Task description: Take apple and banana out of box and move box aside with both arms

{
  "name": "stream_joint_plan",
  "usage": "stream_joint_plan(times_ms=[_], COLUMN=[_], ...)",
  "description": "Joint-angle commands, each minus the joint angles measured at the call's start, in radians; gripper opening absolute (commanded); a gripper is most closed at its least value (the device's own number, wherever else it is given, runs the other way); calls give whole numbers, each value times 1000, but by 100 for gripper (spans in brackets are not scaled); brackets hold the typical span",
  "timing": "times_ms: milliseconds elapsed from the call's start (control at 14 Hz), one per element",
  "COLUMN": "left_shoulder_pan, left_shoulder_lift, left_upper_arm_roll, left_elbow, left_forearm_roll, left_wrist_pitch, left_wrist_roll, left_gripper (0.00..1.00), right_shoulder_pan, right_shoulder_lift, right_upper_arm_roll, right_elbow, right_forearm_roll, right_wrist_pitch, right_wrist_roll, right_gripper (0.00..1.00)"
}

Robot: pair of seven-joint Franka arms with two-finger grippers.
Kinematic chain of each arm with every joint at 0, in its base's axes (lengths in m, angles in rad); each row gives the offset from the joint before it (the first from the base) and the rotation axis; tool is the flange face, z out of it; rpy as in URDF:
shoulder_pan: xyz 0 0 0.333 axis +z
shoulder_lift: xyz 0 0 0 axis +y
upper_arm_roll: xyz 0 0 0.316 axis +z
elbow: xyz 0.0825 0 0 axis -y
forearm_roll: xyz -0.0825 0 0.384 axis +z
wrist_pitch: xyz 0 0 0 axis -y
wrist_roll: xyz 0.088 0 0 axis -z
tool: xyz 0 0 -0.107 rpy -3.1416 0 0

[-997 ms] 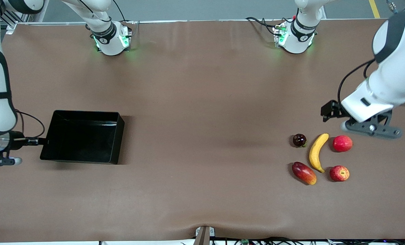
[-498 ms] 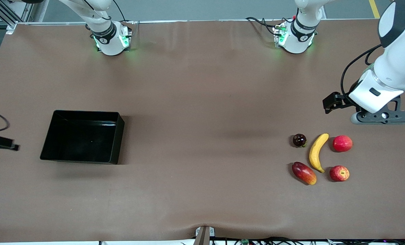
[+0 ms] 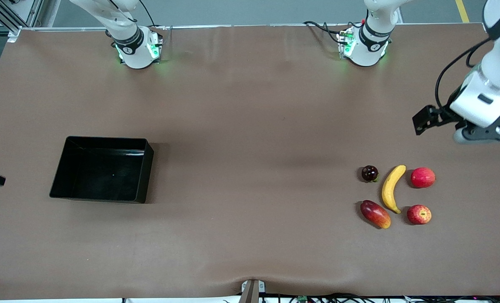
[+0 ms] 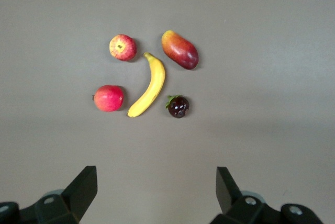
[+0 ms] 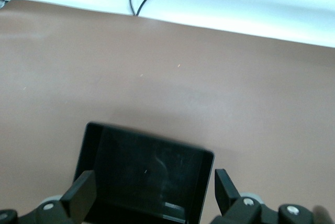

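Glossy black box sits empty; banana and apple lie grouped. Left gripper and right gripper are held aloft, fingers spread.

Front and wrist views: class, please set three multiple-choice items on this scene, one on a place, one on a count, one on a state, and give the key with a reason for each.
1. Where does the banana lie?
A. in the box
B. among the other fruits toward the left arm's end of the table
C. in a hand

2. How many fruits are on the table?
A. three
B. five
C. seven

3. What is in the box?
A. nothing
B. the apple
C. the mango

Key:
1 B, it lies between the dark fruit and the plain red fruit.
2 B, those three plus the mango and the apple.
3 A, its black floor is bare in the front and right wrist views.
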Motion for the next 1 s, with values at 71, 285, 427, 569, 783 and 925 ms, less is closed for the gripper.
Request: stream_joint_plan(times_ms=[71,285,427,569,783,925], left_shoulder_pan=[-80,-266,-330,-445,-449,-449], left_shoulder_lift=[-112,-193,-227,-258,-266,-261], left_upper_arm_roll=[104,307,355,471,487,484], left_elbow=[-70,-169,-210,-244,-235,-233], left_forearm_roll=[-77,-122,-123,-122,-119,-117], left_wrist_pitch=[-24,-18,-16,-10,-13,-15], left_wrist_roll=[-20,-15,-15,-17,-12,-8], left_gripper=[100,100,100,100,100,100], right_shoulder_pan=[58,74,86,85,86,85], right_shoulder_lift=[-112,-207,-333,-442,-545,-548], right_upper_arm_roll=[-1,-1,-1,-1,-1,-1], right_elbow=[-31,-106,-279,-426,-582,-587], right_forearm_roll=[-68,-66,-66,-66,-66,-59], right_wrist_pitch=[-178,-307,-295,-252,-184,-183], right_wrist_roll=[225,239,247,247,250,261], right_gripper=[100,100,100,100,100,100])
